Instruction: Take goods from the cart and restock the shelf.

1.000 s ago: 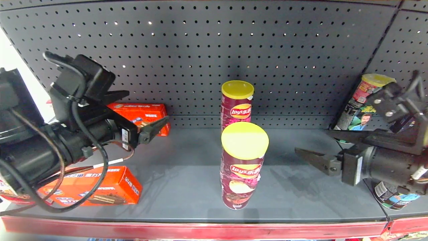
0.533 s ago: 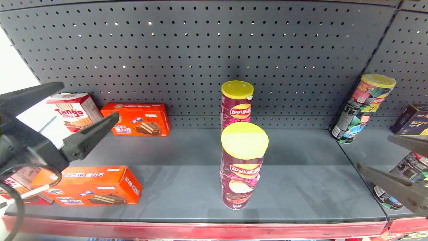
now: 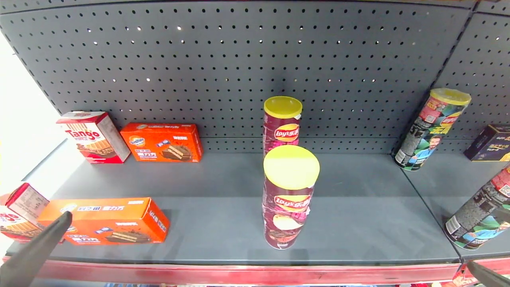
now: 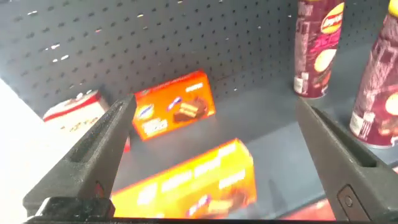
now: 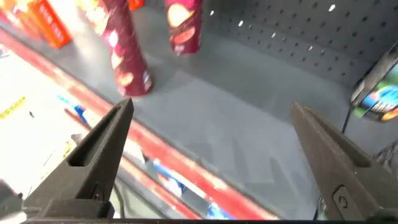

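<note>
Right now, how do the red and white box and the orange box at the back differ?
The red and white box stands on end, taller than wide; the orange box lies on a long side, wider than tall. The red and white box is farther left than the orange box. Both sit at the back of the shelf.

A shop: pegboard-backed shelf (image 3: 358,223) holding chip cans (image 3: 289,199) and wafer boxes (image 3: 163,142).

A grey perforated back panel (image 3: 199,59) is shown upright at the rear; a red strip (image 3: 239,275) is seen along the front edge.
</note>
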Available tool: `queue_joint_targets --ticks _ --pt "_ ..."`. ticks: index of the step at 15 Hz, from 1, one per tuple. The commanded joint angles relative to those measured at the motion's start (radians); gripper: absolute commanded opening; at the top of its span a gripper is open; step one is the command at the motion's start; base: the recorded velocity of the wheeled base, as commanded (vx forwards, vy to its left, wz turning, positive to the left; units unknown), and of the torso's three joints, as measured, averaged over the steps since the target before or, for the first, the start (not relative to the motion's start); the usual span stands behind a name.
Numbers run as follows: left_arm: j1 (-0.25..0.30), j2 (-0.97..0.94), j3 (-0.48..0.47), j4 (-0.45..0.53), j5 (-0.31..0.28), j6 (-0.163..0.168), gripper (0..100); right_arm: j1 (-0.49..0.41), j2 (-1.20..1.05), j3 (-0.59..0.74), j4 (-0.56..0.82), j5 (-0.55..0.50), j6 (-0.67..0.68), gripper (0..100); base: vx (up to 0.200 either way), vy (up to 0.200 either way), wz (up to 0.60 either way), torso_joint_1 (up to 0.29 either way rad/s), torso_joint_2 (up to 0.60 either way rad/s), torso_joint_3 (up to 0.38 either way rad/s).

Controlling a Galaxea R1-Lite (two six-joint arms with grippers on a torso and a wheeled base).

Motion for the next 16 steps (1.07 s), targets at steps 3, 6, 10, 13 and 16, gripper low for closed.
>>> queue_joint_targets --ticks 3,6,10,13,16 --pt "-0.001 -0.315 0.081 0.257 0.003 0.003 100 0.007 -0.084 0.087 0.001 0.000 0.000 100 0.000 0.000 0.00 0.000 0.00 0.000" --pt "-0.003 -0.634 0.017 0.751 -0.006 0.008 100 0.007 -0.146 0.185 0.004 0.000 -0.002 100 0.000 0.000 0.00 0.000 0.00 0.000" --pt "0.000 -0.679 0.067 0.865 0.000 0.011 100 0.002 -0.219 0.315 0.038 -0.009 0.000 100 0.000 0.000 0.00 0.000 0.00 0.000" --pt "0.002 -0.679 0.118 0.851 0.006 0.040 100 -0.007 -0.311 0.314 0.239 -0.015 -0.006 100 0.000 0.000 0.00 0.000 0.00 0.000" --pt "0.026 -0.679 0.120 0.848 0.009 0.016 100 -0.075 -0.336 0.292 0.330 -0.039 -0.006 100 0.000 0.000 0.00 0.000 0.00 0.000"
